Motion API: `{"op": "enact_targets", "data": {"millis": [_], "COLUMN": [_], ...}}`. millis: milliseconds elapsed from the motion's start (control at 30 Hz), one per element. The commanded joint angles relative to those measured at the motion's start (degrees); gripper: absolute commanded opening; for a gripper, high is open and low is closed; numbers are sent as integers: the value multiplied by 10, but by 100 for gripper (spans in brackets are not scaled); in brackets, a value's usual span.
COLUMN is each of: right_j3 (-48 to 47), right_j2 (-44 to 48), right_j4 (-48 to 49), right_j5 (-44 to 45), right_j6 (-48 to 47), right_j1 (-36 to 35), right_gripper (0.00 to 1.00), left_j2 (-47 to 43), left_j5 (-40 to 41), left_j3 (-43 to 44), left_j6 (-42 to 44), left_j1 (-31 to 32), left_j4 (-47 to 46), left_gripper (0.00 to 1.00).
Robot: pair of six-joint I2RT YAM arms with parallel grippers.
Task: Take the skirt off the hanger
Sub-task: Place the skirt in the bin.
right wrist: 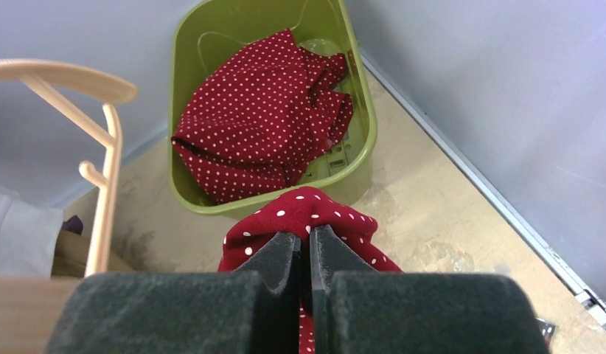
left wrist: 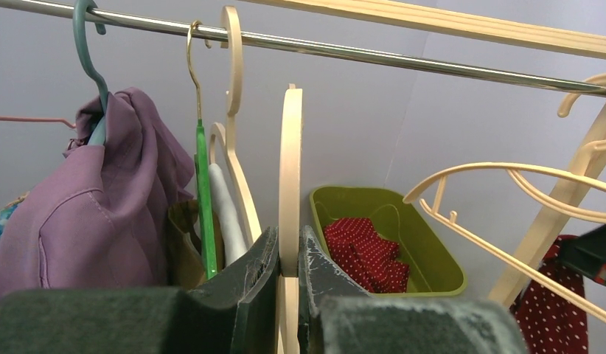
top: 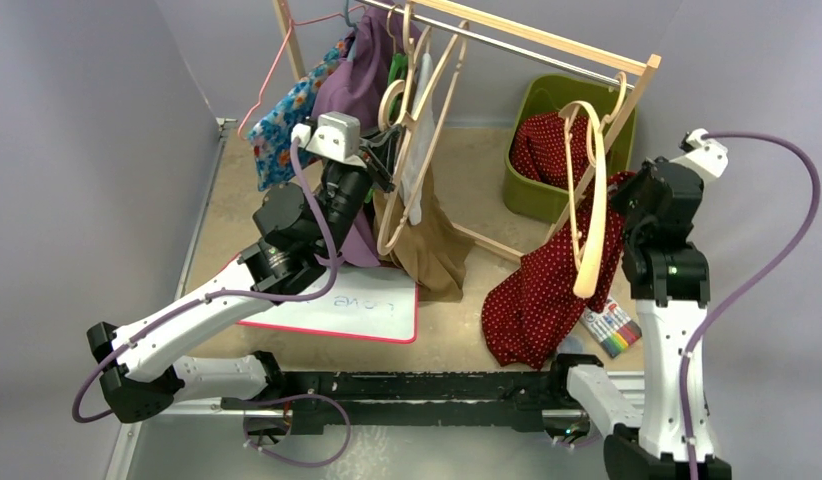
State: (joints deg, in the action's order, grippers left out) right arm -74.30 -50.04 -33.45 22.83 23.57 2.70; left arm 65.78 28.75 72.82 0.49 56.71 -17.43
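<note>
1. Pinching a raised fold of the skirt [right wrist: 307, 208], the right gripper [right wrist: 309, 240] is pressing its jaws tight together on the red cloth. We are judging that this hold is carrying the fabric, already free of any hanger.
2. The skirt is hanging by the right end of the rail [left wrist: 374, 59], trailing along the right hanger [top: 595, 215], and its hem is pooling on the desk [top: 467, 150] toward the near right corner. It is off that hanger, hanging from the right gripper.
3. The left gripper [left wrist: 288, 243] is clamping on the mid hanger [left wrist: 290, 162], which is showing edge-on below the middle of the rail. We are reading this as a steadying grip, though that hanger is not bearing on the skirt.
4. The skirt is looking thin and limp, a white-dotted weave that is creasing into soft folds, so we are expecting it to slide and sag rather than hold any shape.
5. Both hangers are looking cream, smooth and rigid, with curved shoulders. The rail is shining like bare metal, and the gripper pads are showing dark and rough.
6. The bin [top: 517, 190] is sitting at the far right corner of the desk, glossy green with rounded walls, holding a second dotted cloth [right wrist: 263, 110]. We are taking it as the place where freed garments are going.
</note>
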Motion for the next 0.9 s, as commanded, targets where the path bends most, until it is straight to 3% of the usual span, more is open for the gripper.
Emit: {"op": "enact_targets", "data": {"millis": [0, 200, 333, 667, 867], "right_j3": [-61, -132, -167, -313, -450], "right_j2": [-30, -106, -155, -256, -329], "right_j4": [84, 107, 131, 181, 202], "right_j5": [26, -14, -169, -258, -304], "right_j6": [14, 2, -3, 0, 35], "right_j1": [6, 63, 187, 194, 194], "right_gripper": [0, 0, 0, 0, 0], "left_j2": [-7, -42, -49, -73, -79], "left_j5": [-23, -39, -58, -74, -69], "left_j3": [6, -57, -81, -117, -124], "left_j6": [-5, -18, -31, -19, -14], "left_j1": [0, -1, -1, -1, -5], "left_j4": [-15, -29, -36, -53, -56], "left_gripper": [0, 0, 0, 0, 0]}}
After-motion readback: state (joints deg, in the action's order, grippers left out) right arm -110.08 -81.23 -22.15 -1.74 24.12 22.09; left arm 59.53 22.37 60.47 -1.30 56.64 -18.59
